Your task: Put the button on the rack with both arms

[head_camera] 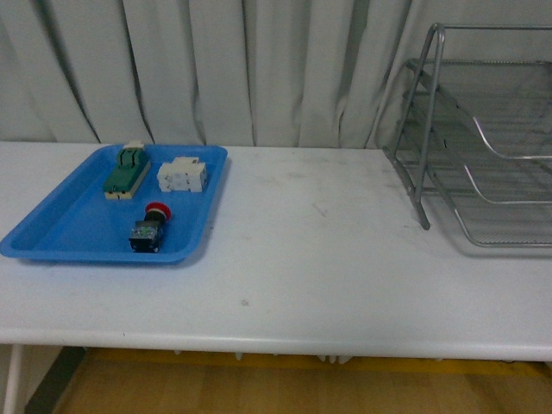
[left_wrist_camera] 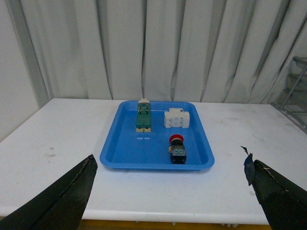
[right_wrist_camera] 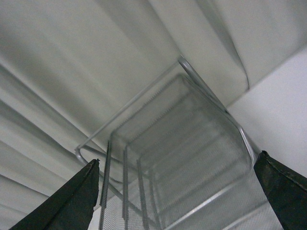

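White table (head_camera: 328, 259), pale curtain (head_camera: 259, 69), seemingly wooden floor (head_camera: 259, 390).

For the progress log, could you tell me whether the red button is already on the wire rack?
No, the button lies in the blue tray on the left, well apart from the rack.

White tabletop (head_camera: 302, 259), lightly scuffed, carries a blue tray (head_camera: 78, 220) at left and a wire rack (head_camera: 429, 138) at right, well apart.
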Controlling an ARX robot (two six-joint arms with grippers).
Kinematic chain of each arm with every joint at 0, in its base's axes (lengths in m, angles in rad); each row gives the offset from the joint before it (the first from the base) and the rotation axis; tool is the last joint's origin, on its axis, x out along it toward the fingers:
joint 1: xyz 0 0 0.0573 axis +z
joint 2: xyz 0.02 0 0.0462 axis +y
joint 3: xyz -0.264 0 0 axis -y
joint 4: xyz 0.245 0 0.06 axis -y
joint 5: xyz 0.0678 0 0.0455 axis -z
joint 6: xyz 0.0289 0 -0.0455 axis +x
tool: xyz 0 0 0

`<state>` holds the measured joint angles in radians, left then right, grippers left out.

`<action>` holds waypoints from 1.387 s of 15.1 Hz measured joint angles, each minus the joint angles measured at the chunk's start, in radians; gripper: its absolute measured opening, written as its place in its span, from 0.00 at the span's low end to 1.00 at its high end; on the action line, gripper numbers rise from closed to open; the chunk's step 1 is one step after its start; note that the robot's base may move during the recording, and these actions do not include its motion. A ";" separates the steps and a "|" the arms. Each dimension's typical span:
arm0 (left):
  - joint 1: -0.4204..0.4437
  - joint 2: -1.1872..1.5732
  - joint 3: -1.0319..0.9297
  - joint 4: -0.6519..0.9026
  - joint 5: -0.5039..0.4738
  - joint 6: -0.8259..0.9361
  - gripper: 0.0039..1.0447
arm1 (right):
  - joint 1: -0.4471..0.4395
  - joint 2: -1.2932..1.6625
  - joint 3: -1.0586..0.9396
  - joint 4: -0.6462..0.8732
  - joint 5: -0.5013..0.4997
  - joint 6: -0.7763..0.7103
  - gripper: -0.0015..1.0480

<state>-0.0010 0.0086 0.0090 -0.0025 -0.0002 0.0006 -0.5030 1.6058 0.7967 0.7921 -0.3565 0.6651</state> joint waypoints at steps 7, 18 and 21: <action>0.000 0.000 0.000 0.000 0.000 0.000 0.94 | -0.013 0.226 -0.053 0.298 -0.137 0.472 0.94; 0.000 0.000 0.000 0.000 0.000 0.000 0.94 | 0.039 0.618 0.048 0.492 -0.184 0.787 0.94; 0.000 0.000 0.000 0.000 0.000 0.000 0.94 | 0.060 0.676 0.089 0.494 -0.193 0.774 0.94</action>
<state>-0.0010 0.0086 0.0090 -0.0029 0.0002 0.0002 -0.4435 2.2822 0.8856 1.2861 -0.5499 1.4391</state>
